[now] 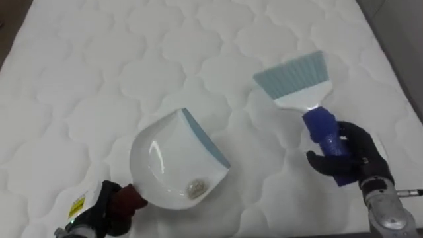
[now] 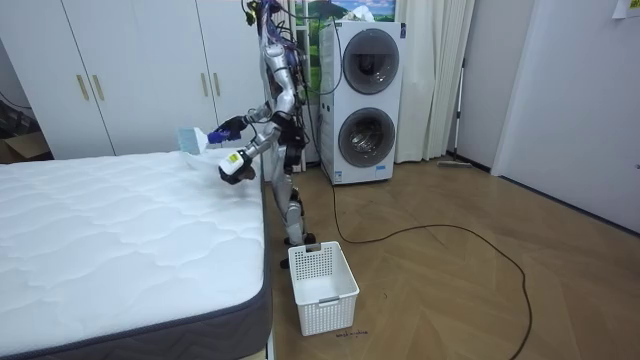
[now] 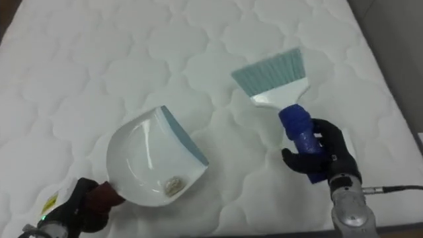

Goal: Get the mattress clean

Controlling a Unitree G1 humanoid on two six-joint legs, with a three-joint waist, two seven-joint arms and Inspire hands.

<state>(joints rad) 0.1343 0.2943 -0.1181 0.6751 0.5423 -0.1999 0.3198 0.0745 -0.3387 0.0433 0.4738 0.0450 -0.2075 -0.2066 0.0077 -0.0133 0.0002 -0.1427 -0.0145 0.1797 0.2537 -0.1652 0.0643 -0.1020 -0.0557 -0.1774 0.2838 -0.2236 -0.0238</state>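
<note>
The robot is standing at the edge of the bed (image 1: 99, 66), beside a white basket (image 2: 322, 285) on the floor. Its left hand (image 1: 109, 205) is gripping the handle of a white dustpan (image 1: 165, 158), fingers curled around it, holding the pan low over the quilted mattress. A small clump of debris (image 1: 196, 190) is lying inside the pan near its rim. Its right hand (image 1: 353, 155) is clasping the blue handle of a brush (image 1: 297, 79), whose pale blue bristles are pointing away from the robot, just beside the dustpan.
</note>
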